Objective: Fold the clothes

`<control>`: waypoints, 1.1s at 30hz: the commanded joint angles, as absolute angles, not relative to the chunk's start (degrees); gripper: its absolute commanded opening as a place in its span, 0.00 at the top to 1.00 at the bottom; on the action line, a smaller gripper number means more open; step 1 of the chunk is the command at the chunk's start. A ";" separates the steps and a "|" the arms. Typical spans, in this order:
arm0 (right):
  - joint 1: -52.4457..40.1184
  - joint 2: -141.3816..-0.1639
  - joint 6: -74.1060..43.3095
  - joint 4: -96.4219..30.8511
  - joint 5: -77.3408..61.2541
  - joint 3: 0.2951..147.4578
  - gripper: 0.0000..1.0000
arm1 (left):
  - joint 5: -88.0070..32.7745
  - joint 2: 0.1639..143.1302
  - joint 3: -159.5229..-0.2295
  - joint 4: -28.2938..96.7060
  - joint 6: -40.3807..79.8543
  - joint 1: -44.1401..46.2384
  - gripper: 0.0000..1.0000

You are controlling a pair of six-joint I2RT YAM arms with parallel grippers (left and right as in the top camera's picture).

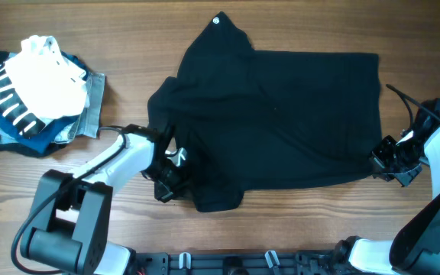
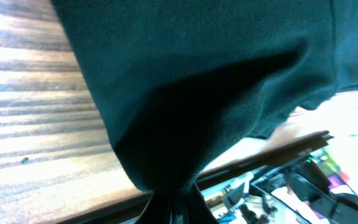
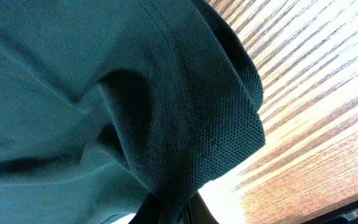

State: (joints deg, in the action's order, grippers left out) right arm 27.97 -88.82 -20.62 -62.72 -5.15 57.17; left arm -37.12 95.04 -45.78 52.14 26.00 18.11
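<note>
The black soft-fabric T-shirt lies spread and partly rumpled across the centre of the brown wood-grain surface. The left gripper is closed on the T-shirt's near-left edge, with fabric bunched between its jaws. The right gripper is closed on the near-right corner, with the hem gathered into its jaws. A heap of white and navy-striped garments sits at the far left, apart from the T-shirt.

Two white arms are extended low; the left gripper and right gripper are each clamped on the black T-shirt
</note>
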 commanded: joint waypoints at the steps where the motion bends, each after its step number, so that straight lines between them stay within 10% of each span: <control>1: 28.21 -88.16 -19.53 -63.20 -6.02 57.65 0.96 | -40.47 93.01 -48.56 54.98 20.97 12.64 0.96; 11: 28.21 -84.16 -18.83 -67.05 -12.64 59.55 0.96 | -39.20 80.51 -58.89 59.53 16.91 -0.40 0.96; 33: 28.08 -86.56 -37.26 -40.86 -21.06 60.31 0.96 | -19.81 89.21 -61.10 23.09 16.67 10.35 0.96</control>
